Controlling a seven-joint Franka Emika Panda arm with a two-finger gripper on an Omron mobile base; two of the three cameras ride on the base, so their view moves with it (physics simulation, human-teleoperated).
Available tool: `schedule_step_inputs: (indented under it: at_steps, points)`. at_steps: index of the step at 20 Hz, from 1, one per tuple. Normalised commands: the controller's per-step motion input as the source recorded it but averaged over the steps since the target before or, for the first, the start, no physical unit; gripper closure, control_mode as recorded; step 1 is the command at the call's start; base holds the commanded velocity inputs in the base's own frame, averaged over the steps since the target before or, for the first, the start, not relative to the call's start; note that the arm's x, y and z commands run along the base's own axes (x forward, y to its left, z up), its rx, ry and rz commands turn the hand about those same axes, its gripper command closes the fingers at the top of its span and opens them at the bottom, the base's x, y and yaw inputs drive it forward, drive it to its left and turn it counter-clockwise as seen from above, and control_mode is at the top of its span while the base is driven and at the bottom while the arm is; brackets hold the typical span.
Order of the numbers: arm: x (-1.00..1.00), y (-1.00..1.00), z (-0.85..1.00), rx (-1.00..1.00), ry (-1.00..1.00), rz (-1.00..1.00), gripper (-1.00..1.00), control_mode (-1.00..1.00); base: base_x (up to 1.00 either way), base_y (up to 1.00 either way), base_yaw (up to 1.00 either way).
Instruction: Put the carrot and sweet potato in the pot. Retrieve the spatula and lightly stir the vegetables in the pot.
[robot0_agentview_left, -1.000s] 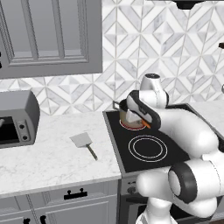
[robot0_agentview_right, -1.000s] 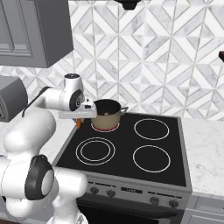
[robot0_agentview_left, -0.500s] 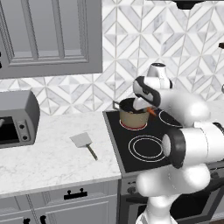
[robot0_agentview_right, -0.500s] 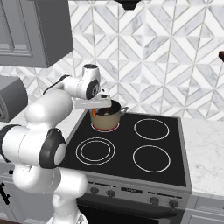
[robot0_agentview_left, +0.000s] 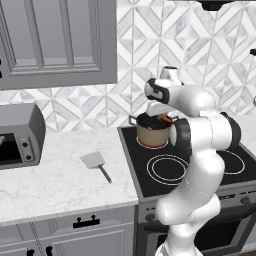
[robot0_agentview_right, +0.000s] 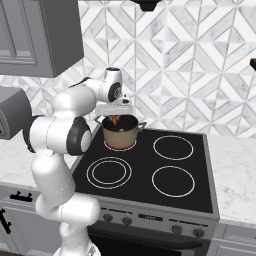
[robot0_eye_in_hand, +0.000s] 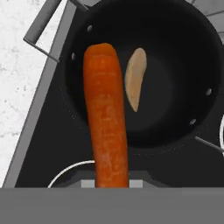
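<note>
Kitchen stovetop (robot0_agentview_right: 150, 170), rear-left burner: pot (robot0_agentview_left: 152, 134) sits there with sweet potato (robot0_eye_in_hand: 135, 78) already on its dark bottom. Carrot (robot0_eye_in_hand: 105, 113) hangs over the pot mouth, clamped in the gripper (robot0_agentview_right: 115, 119), jaws narrow around it. Spatula (robot0_agentview_left: 96, 162) lies on the counter (robot0_agentview_left: 55, 180), well apart. Risk: carrot tip sits toward the rim, so release off-centre could bounce it onto the stove.

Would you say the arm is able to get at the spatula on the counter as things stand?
Probably not just yet: the gripper is shut on the carrot above the pot. The spatula itself lies in the open on the counter, with nothing on or against it.
</note>
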Motion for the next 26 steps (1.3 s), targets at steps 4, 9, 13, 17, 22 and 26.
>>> schedule_step_inputs:
  at_steps: [4, 9, 13, 17, 22, 26]
  points:
    - [0.47, -0.01, -0.50, -0.01, 0.00, 0.00, 1.00, -1.00, 0.00, 0.00, 0.00]
    - [0.47, -0.01, -0.41, 0.00, 0.00, 0.00, 1.00, -1.00, 0.00, 0.00, 0.00]
    - [0.23, -0.07, -0.27, 0.00, 0.00, 0.00, 1.00, -1.00, 0.00, 0.00, 0.00]
    - [0.23, 0.00, -0.37, 0.00, 0.00, 0.00, 1.00, -1.00, 0.00, 0.00, 0.00]
    - [0.18, 0.00, -0.33, 0.00, -0.02, -0.01, 1.00, -1.00, 0.00, 0.00, 0.00]
    - [0.18, 0.00, -0.23, 0.00, -0.01, 0.00, 1.00, -1.00, 0.00, 0.00, 0.00]
